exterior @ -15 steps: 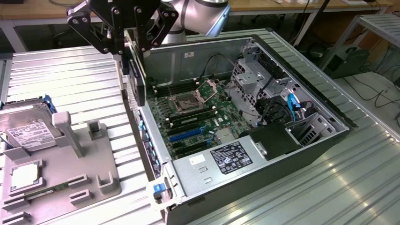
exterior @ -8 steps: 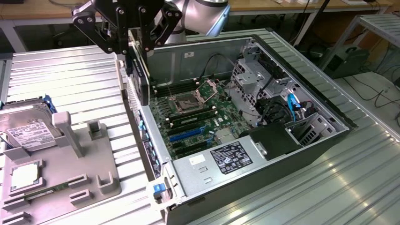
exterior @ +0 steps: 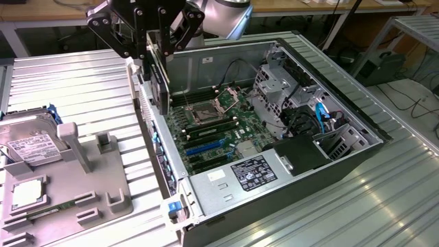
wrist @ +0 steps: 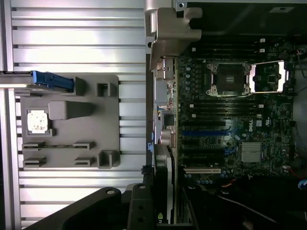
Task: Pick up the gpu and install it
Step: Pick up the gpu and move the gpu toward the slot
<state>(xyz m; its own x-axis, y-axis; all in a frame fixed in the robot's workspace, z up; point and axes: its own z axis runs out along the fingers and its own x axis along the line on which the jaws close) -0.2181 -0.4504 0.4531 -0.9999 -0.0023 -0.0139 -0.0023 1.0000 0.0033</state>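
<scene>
Gripper (exterior: pixel 152 49): fingers drawn in to a narrow gap and clamped on the two flat faces of the gpu (exterior: pixel 162 82), near its upper edge; nothing else in the grip

Gpu position: hanging upright on its long edge, above the wall of the open computer case (exterior: pixel 322 67) at the exterior view's left; clear of the motherboard (exterior: pixel 213 134) and not seated in any slot; seen edge-on in the wrist view (wrist: pixel 162 177), between the gripper's (wrist: pixel 163 203) dark links

Nearby: blue expansion slots (exterior: pixel 205 148) lie lower on the board, apart from the card; the grey parts holder (exterior: pixel 82 190) with the hard drive (exterior: pixel 31 139) stands outside the case

Handling, as judged: thin, stiff and light; smooth faces could slip under a loose pinch; the board and its connector edge look fragile (a twist or a skewed push would likely do harm)

Where to hold: on the flat faces near the top edge, away from the connector edge, much as it is gripped now
</scene>
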